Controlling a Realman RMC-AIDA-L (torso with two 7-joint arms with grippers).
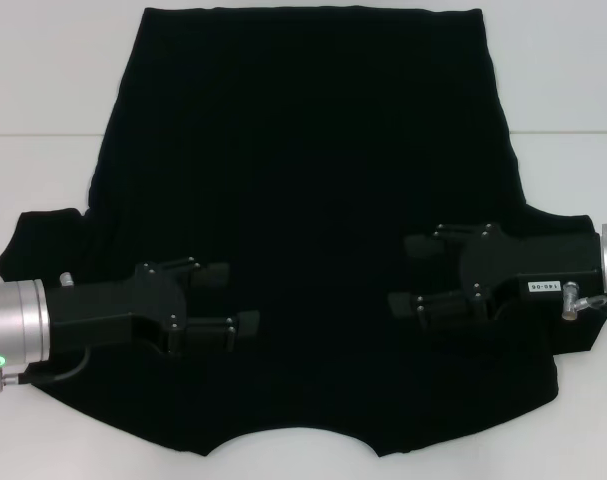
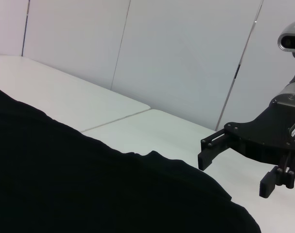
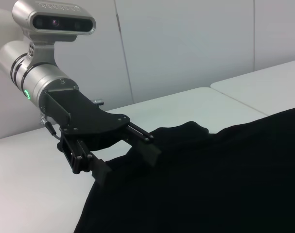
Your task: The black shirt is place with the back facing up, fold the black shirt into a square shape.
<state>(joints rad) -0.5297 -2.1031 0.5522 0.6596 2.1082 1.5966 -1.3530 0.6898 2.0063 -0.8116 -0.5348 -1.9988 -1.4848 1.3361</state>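
- Black shirt (image 1: 313, 200) lies spread flat on the white worktop (image 1: 563, 70), its straight hem at the far edge, its collar notch at the near edge and a sleeve reaching out to each side.
- Its long axis runs from near to far, so the coming fold turns on the sides: each sleeve lies outward of, and behind, the gripper on its side.
- Left gripper (image 1: 228, 300) reaches in from the left over the near part of the cloth, pointing toward the middle; its jaws stand apart and hold nothing.
- Right gripper (image 1: 418, 275) mirrors it from the right, jaws likewise apart and empty (both wrist views show the opposite arm's fingers spread over the fabric).
- The fingertips hang clear above the cloth, though it is hard to tell, black on black; neither gripper sits at the surface.
- Neither arm is clearly nearer the centre line; each is nearest its own sleeve.
- No fold shows, so the task looks to be at its start.
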